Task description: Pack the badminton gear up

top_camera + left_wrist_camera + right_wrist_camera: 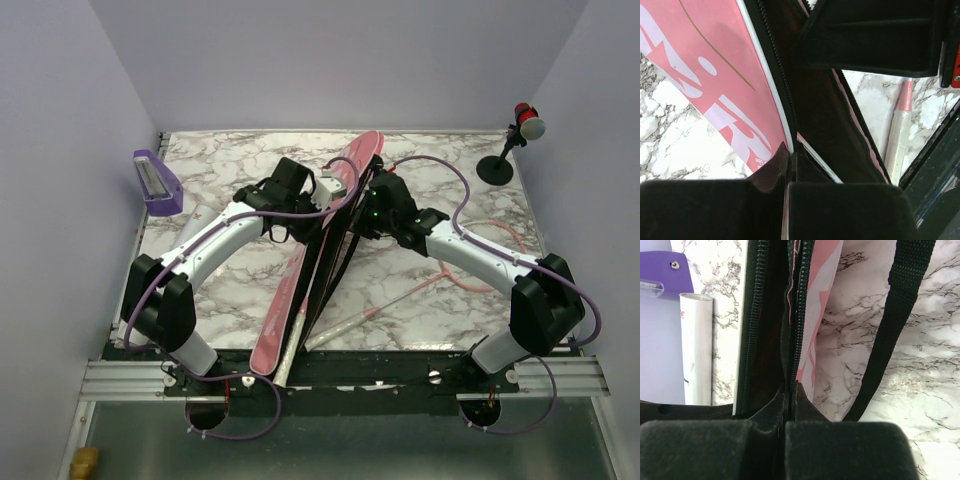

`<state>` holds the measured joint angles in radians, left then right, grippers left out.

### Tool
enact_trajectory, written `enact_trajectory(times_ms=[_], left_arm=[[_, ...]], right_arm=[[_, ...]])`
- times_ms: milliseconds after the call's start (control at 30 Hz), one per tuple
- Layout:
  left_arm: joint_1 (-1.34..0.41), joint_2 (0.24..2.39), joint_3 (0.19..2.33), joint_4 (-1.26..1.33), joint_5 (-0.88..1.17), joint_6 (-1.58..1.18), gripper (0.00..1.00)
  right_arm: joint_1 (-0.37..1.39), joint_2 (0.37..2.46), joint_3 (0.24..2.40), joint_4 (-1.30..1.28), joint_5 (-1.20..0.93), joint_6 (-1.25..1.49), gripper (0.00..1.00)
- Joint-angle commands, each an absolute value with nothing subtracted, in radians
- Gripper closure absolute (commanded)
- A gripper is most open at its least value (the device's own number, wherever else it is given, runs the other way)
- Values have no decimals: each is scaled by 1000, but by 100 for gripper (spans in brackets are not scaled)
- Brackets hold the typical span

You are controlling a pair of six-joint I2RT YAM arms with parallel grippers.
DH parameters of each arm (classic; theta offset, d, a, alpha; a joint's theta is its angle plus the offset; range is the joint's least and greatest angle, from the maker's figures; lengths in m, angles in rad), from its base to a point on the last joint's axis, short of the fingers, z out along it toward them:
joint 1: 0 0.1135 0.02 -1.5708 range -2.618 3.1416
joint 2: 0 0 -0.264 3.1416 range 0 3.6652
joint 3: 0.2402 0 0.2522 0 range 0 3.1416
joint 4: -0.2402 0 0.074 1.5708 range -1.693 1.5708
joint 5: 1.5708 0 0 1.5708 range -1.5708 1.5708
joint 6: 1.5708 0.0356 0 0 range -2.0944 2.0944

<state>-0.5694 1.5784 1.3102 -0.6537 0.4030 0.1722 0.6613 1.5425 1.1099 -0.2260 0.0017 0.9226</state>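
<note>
A white-and-grey marbled worktop (230, 160) fills the middle of the overhead frame. Across its centre lies the long pink-and-black racket bag (290, 310), running from the bottom centre up to the upper middle. Its zip is undone, and the dark inside shows between the two edges.

The left arm (215, 240) reaches in from the lower left and the right arm (480, 255) from the lower right. They meet at the bag's upper half.

The left gripper (790, 152) is fully closed, pinching the bag's edge where the pink panel meets the black zip. The right gripper (790, 390) is fully closed on the zip edge of the bag.

A thin pink-framed racket with a white handle (400, 294) lies flat on the worktop, right of the bag. Its head is towards the right arm and its handle points at the bottom centre.

The bag's black webbing strap (890, 330) trails over the marble on the right of the right wrist view. A long white cylindrical tube (696, 350) lies at the left of that view, just beside a small purple box (155, 182), which sits at the upper left of the overhead frame.

A red-and-grey microphone on a black stand (527, 122) stands in the upper right corner.
</note>
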Motion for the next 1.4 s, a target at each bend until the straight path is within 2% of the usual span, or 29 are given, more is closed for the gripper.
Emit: enact_trajectory(times_ms=[0,133,233,333,467,733,967,1367], left_arm=[[-564,1555,1310,-635,380,164,100],[-554,1558,1313,-626,383,129,100],[-520,1577,1342,-614,406,80,100],[-485,1609,1385,-623,439,34,100],[-450,1614,1391,-606,471,5,100],[-440,1611,1333,-571,492,-26,100],[-416,1629,1327,-557,508,-49,100],[-399,1649,1370,-571,526,-54,100]], right_arm=[[667,1520,1131,-219,-12,914,99],[667,1528,1150,-273,23,917,96],[667,1517,1163,-328,58,917,77],[664,1482,1163,-383,110,920,51],[660,1421,1144,-509,195,946,36],[647,1332,1029,-880,319,1123,37],[644,1233,907,-1031,396,1268,43],[601,1293,770,-905,432,1308,50]])
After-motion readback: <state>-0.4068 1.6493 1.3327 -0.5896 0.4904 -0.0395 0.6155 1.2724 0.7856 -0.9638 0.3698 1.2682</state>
